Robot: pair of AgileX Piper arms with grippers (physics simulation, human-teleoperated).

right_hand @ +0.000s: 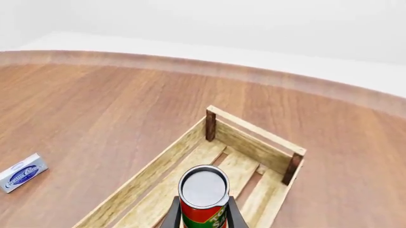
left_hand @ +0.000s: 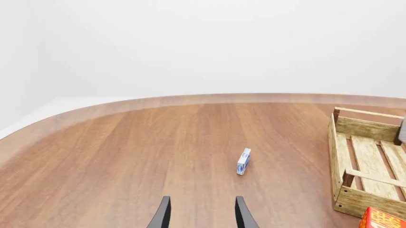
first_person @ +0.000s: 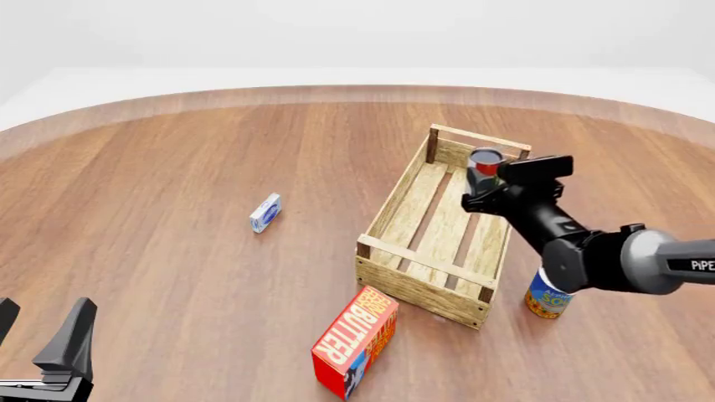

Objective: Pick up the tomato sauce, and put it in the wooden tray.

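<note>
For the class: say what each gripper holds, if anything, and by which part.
Right gripper grips the tomato sauce by its sides, over the wooden tray. Left gripper holds nothing.

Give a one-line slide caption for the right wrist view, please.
Right gripper holds the tomato sauce upright above the wooden tray.

The table (first_person: 167,251) showed smooth reddish wood with a soft sheen; the wooden tray (right_hand: 254,142) looked rough, pale and matt; the tomato sauce (right_hand: 204,186) had a dull metal lid and glossy label.
</note>
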